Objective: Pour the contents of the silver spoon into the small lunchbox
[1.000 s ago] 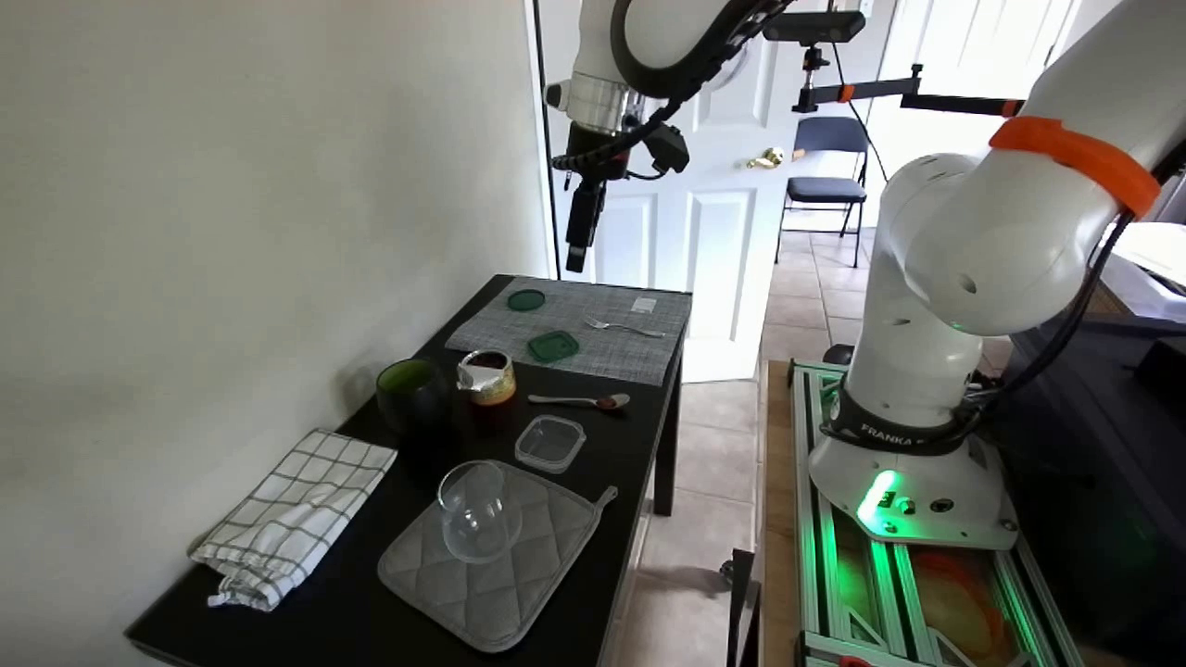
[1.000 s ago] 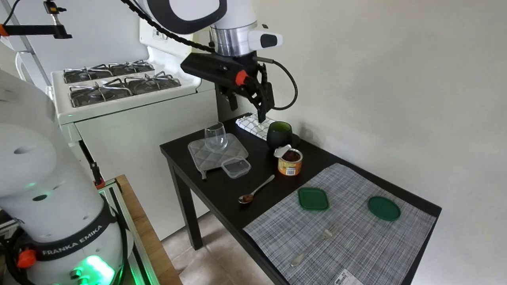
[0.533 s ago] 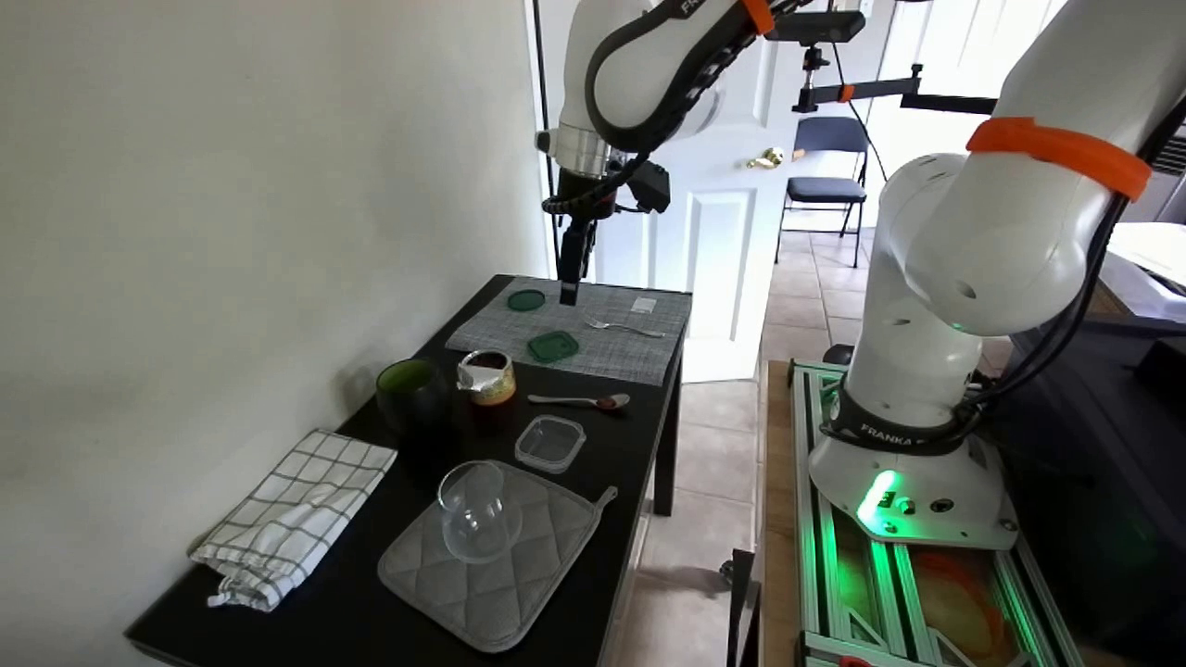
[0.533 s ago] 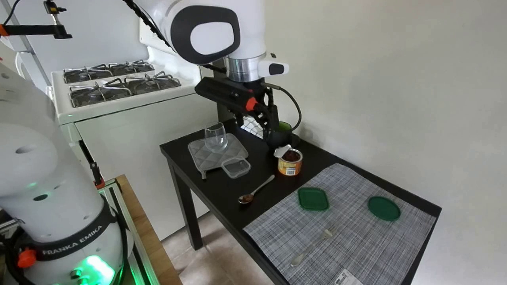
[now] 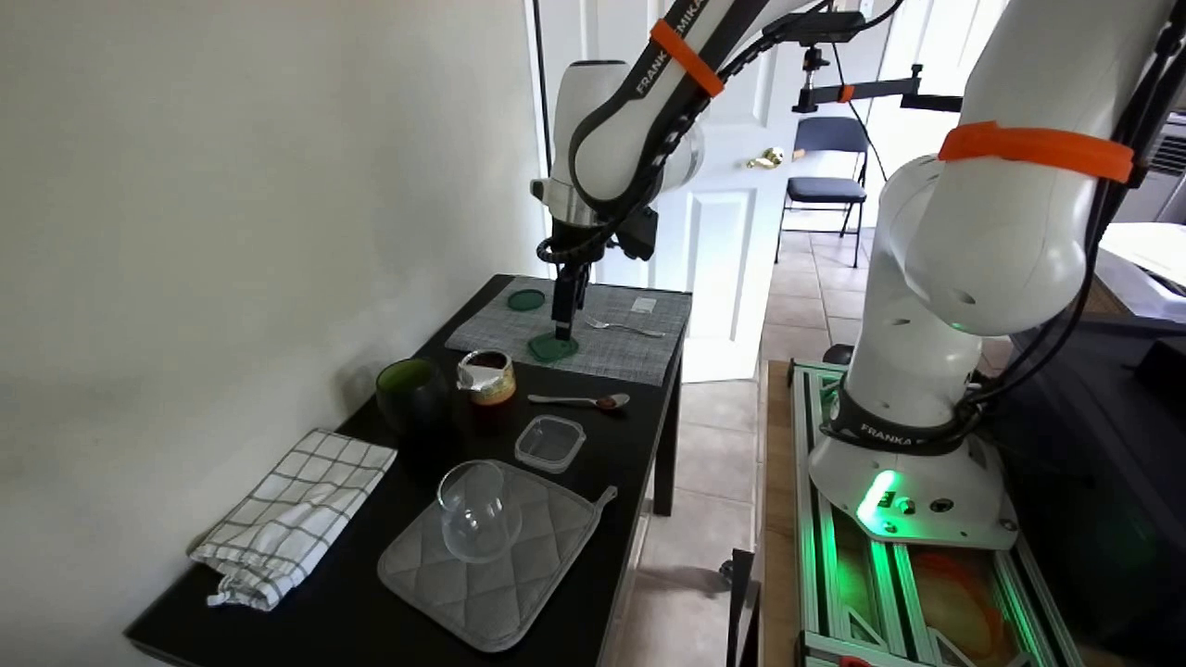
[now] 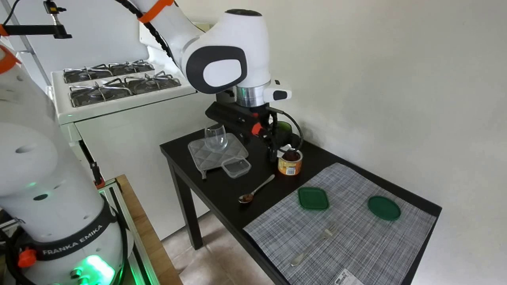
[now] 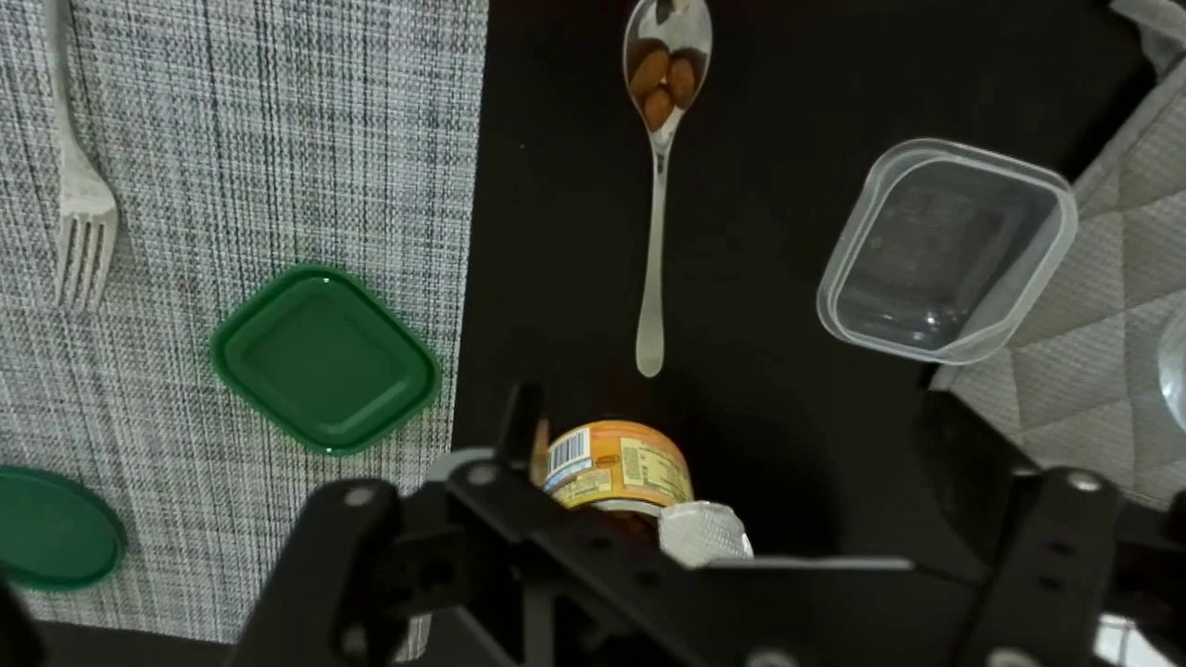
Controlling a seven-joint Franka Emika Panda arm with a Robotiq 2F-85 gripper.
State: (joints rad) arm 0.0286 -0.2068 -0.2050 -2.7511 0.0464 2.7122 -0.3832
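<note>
– Tell the pose of the arm [image 5: 1001, 241].

– Stands beside the black table [image 6: 222, 190], reaches out over it, then slopes down through the forearm to a bent wrist. Points the gripper [image 7: 732, 403] downward in both exterior views.

– And the fingers [image 7: 521, 421]?

– Spread wide apart in the wrist view. Hang near the orange-labelled can [image 6: 290, 168] in an exterior view. Cannot tell their exact height above the table.

– Where to find the silver spoon [image 7: 657, 222]?

– Flat on the table, between placemat [image 7: 278, 167] and small lunchbox [image 7: 936, 250], apart from both. Aims its handle toward the can. Holds three brown pieces [image 7: 681, 81] in its bowl.

– Just one spoon, then. And lunchboxes?

– One, clear and square-cornered, upright on the table, just beside a quilted pot holder [image 5: 500, 602]. Cannot tell whether touching it.

– Go through the rest by number.

– One can, with one foil lid [image 7: 701, 535] peeled back. One dark mug [image 5: 410, 403], green inside. One glass [image 6: 216, 140], on the pot holder. One checked cloth [image 5: 296, 519]. On the single placemat: one fork [image 7: 88, 195], one squarish green lid [image 7: 324, 361] and one round green lid [image 7: 56, 528], making two.

– And past the table?

– One chair [image 5: 827, 190] in an exterior view, one white stove [image 6: 150, 130] in an exterior view.
</note>
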